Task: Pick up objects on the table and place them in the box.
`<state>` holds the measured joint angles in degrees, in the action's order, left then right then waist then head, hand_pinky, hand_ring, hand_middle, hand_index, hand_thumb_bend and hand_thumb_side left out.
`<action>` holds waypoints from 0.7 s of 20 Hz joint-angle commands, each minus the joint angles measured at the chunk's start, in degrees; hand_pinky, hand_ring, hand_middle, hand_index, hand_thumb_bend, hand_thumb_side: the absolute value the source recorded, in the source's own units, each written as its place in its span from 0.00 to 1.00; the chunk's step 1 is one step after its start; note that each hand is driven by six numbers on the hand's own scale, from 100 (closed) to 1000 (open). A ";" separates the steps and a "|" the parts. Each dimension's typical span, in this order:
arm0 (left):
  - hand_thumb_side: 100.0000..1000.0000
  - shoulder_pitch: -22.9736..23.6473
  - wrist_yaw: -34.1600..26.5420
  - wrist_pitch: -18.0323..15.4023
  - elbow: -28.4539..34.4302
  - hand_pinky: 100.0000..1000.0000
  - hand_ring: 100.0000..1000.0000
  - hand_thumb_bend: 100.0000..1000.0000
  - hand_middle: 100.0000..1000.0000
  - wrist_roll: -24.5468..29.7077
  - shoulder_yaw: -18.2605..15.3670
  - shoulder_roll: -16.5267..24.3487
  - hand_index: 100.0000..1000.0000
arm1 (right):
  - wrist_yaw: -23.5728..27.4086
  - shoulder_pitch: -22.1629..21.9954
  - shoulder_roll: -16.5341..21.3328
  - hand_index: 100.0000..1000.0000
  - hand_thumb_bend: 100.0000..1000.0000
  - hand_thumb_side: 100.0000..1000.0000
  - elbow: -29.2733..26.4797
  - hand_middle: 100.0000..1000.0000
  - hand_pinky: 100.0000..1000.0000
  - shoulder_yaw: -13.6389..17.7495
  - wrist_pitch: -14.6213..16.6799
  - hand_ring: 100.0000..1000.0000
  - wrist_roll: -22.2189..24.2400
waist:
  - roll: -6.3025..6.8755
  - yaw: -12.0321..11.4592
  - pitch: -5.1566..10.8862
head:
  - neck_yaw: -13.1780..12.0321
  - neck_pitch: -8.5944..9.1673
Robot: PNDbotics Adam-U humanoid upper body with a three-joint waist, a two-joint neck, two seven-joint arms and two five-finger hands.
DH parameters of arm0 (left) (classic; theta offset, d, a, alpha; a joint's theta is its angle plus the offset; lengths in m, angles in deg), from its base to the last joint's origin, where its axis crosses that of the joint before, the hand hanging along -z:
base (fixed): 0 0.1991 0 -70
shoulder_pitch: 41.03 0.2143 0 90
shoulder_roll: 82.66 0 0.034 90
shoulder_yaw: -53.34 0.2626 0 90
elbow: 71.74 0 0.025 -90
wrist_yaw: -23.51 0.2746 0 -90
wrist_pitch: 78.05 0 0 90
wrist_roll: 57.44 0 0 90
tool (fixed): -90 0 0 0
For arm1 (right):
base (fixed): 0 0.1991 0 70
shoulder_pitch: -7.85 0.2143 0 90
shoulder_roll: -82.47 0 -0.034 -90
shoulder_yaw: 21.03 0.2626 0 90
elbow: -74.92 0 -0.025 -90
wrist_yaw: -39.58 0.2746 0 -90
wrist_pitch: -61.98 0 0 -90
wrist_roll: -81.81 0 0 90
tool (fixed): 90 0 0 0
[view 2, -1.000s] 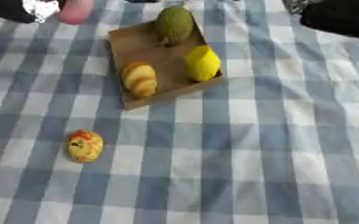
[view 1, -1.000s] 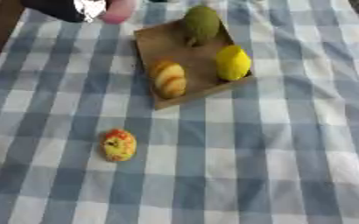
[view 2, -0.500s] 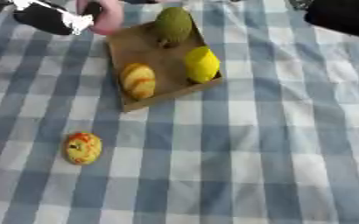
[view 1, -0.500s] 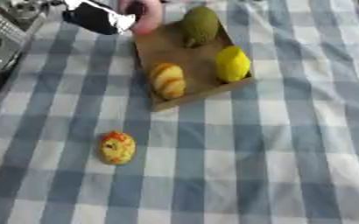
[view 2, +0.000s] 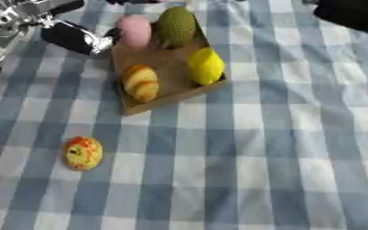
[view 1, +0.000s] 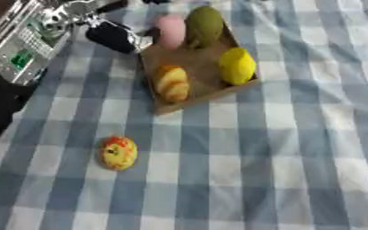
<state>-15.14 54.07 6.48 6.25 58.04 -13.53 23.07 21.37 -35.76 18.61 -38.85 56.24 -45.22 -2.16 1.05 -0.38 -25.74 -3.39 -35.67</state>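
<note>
Reaching in from the far left, the left hand (view 1: pixel 115 37) touched the pink object (view 1: pixel 171 30) at the box (view 1: pixel 189 104)'s far corner; whether its fingers enclosed it could not be told. Small and rounded, it probably handled lightly, best held across its sides.

The tablecloth (view 1: pixel 297 148) looks like soft checked cloth. The box (view 1: pixel 196 67) looks like plain matt brown cardboard. The lemon (view 1: pixel 237 66) looks smooth. The left hand (view 1: pixel 112 37) is dark with shiny metal parts.

Both head-mounted eyes look steeply down, sharing the box (view 1: pixel 195 81) and checked tablecloth (view 1: pixel 297 157), slightly offset sideways.
</note>
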 commanded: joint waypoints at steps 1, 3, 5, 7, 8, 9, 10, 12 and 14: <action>0.53 -0.87 2.24 -0.44 0.23 0.92 0.90 0.46 0.88 2.33 -0.40 1.09 0.99 | 0.41 0.78 0.78 0.80 0.00 0.64 -0.82 0.75 0.65 0.95 -0.30 0.67 -0.22 | 0.03 -0.06 1.45 | 0.12 0.30; 0.57 -0.77 3.32 -0.49 0.41 0.93 0.92 0.56 0.90 2.97 -0.68 1.12 1.00 | 0.50 0.71 0.77 0.80 0.00 0.64 -0.82 0.75 0.65 0.94 -0.35 0.67 -0.22 | 0.04 -0.09 1.57 | 0.15 0.20; 0.57 -0.73 3.67 -0.39 0.90 0.92 0.91 0.57 0.89 2.92 -0.95 1.15 1.00 | 0.54 0.67 0.72 0.80 0.00 0.64 -0.82 0.75 0.65 0.97 -0.40 0.67 -0.24 | 0.06 -0.13 1.72 | 0.17 0.09; 0.55 -0.58 3.39 -0.22 1.61 0.91 0.89 0.52 0.86 2.50 -1.12 1.27 0.97 | 0.60 0.59 0.67 0.80 0.00 0.64 -0.82 0.75 0.65 0.99 -0.50 0.67 -0.27 | 0.08 -0.19 1.90 | 0.18 -0.03; 0.52 -0.40 3.17 -0.07 2.07 0.90 0.87 0.43 0.83 2.19 -1.17 1.45 0.94 | 0.64 0.52 0.66 0.80 0.00 0.64 -0.82 0.75 0.65 0.99 -0.54 0.67 -0.28 | 0.09 -0.25 2.00 | 0.21 -0.12; 0.48 -0.13 3.02 0.22 2.71 0.89 0.85 0.34 0.80 1.62 -1.22 1.82 0.92 | 0.67 0.43 0.69 0.80 0.00 0.64 -0.82 0.75 0.65 1.00 -0.56 0.67 -0.30 | 0.12 -0.35 2.11 | 0.28 -0.27; 0.45 0.30 2.98 0.67 3.73 0.88 0.83 0.29 0.78 0.76 -1.19 2.43 0.89 | 0.68 0.31 0.75 0.80 0.00 0.64 -0.82 0.75 0.65 1.00 -0.56 0.67 -0.32 | 0.17 -0.51 2.24 | 0.36 -0.46; 0.43 1.78 2.64 1.86 7.07 0.87 0.82 0.24 0.76 -0.78 -0.84 4.40 0.86 | 0.57 -0.04 1.09 0.80 0.00 0.64 -0.82 0.75 0.65 1.09 -0.54 0.67 -0.42 | 0.35 -0.93 2.44 | 0.56 -1.00; 0.44 4.52 0.57 2.98 12.99 0.88 0.82 0.25 0.77 -1.59 -0.38 7.66 0.86 | 0.43 -0.44 1.61 0.80 0.00 0.63 -0.82 0.75 0.65 1.33 -0.62 0.67 -0.70 | 0.64 -1.42 2.60 | 1.01 -1.55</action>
<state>-9.98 55.58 8.89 15.90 57.26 -13.55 27.38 21.68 -36.80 18.65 -38.85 56.59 -45.76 -2.56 1.76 -1.85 -24.98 -2.67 -36.77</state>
